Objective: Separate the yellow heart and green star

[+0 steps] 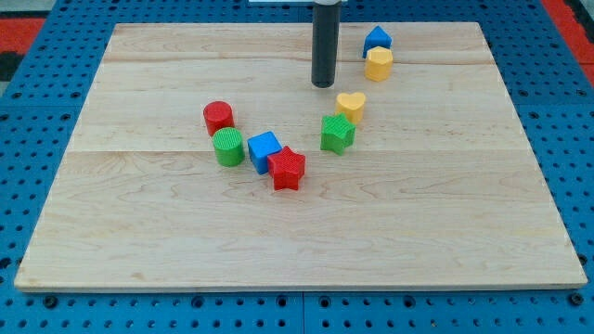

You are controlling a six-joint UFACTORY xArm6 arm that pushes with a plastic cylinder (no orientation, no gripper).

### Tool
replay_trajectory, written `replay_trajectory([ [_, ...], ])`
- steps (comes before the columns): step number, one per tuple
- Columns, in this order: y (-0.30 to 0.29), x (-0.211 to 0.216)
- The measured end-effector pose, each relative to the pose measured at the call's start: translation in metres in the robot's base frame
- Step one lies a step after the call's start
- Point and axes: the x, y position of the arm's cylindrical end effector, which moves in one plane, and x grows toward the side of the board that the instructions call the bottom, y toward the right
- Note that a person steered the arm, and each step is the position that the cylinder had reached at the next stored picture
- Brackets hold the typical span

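The yellow heart (351, 104) lies right of the board's centre. The green star (338, 133) sits just below it and slightly to the left, touching it or nearly so. My tip (323, 85) rests on the board a little to the upper left of the yellow heart, with a small gap between them. The rod rises straight up out of the view's top.
A blue block (377, 39) and a yellow hexagon block (379, 63) sit at the upper right. A red cylinder (218, 116), green cylinder (227, 147), blue cube (264, 149) and red star (288, 169) cluster left of centre. The wooden board (445, 232) lies on blue pegboard.
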Motion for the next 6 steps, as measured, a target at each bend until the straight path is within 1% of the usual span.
replay_trajectory([
  [1, -0.012, 0.026],
  [2, -0.004, 0.052],
  [3, 0.027, 0.063],
  [4, 0.039, 0.063],
  [5, 0.040, 0.066],
  [6, 0.059, 0.095],
])
